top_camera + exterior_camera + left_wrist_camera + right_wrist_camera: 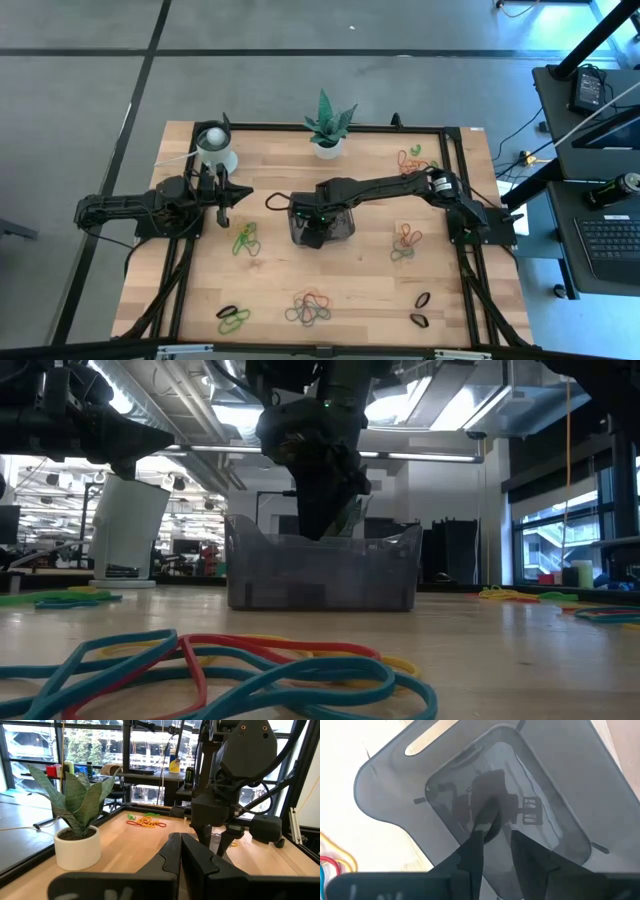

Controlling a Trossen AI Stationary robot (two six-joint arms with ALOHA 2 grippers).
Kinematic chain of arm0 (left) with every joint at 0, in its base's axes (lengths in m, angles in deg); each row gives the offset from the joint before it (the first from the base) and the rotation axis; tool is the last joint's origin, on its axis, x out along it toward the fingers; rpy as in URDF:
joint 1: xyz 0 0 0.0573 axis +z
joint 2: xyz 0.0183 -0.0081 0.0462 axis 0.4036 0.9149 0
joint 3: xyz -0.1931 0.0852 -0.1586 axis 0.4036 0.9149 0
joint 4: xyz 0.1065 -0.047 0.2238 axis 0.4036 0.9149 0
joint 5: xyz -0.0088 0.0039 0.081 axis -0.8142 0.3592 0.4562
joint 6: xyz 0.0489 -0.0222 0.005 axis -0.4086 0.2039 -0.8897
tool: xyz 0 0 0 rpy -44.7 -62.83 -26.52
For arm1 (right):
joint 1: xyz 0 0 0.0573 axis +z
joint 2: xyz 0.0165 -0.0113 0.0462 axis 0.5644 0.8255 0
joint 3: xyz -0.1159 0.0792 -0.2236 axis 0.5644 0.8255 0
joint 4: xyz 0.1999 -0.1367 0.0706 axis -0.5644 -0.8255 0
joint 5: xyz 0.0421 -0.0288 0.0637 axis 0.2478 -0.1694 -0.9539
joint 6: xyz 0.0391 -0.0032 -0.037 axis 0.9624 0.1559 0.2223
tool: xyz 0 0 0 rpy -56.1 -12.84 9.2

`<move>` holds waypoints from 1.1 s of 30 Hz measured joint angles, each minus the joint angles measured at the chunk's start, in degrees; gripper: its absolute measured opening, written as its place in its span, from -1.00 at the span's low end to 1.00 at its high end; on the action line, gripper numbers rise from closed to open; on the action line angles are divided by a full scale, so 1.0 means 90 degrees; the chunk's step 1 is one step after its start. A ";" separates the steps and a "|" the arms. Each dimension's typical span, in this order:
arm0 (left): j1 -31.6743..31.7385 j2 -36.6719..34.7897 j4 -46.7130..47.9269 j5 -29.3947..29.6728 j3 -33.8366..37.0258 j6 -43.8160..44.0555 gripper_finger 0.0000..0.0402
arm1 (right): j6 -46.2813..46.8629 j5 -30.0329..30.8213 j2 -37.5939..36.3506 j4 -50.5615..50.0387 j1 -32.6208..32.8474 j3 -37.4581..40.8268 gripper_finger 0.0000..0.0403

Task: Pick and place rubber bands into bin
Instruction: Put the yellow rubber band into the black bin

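Observation:
The dark grey translucent bin (342,228) stands at the table's middle, also in the low view (320,575). My right gripper (502,827) reaches down into the bin (385,785) from above, its fingers a little apart over the bin's floor; I cannot tell if anything lies between them. Rubber bands lie in loose heaps on the wood: green and yellow ones (245,240) left of the bin, mixed ones (308,308) near the front edge, more to the right (405,243). My left gripper (222,210) waits shut, left of the bin, by the white cup (214,148).
A potted plant (326,128) stands behind the bin near the far edge. More bands lie at the far right (412,160), black ones at the near right (421,300) and green and black ones at the near left (232,318). A black frame rims the table.

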 joint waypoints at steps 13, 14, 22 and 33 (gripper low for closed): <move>-0.0001 0.0000 -0.0002 0.0050 0.0000 -0.0105 -0.97 | -0.0746 0.0455 -0.0858 0.0063 0.0003 0.0007 -0.74; 0.0000 0.0000 -0.0002 -0.0009 0.0000 -0.0160 -0.97 | -0.0808 0.0537 -0.0960 0.0078 0.0005 0.0007 -0.80; -0.0002 0.0247 0.0624 -0.0147 -0.0500 -0.0234 -0.99 | -0.0883 0.0704 -0.2344 0.0862 0.0101 0.1509 -0.94; -0.0527 0.2375 0.2115 0.0544 -0.2214 0.0286 -0.99 | 0.0101 0.0696 -0.6136 0.4700 0.0697 0.6601 -0.98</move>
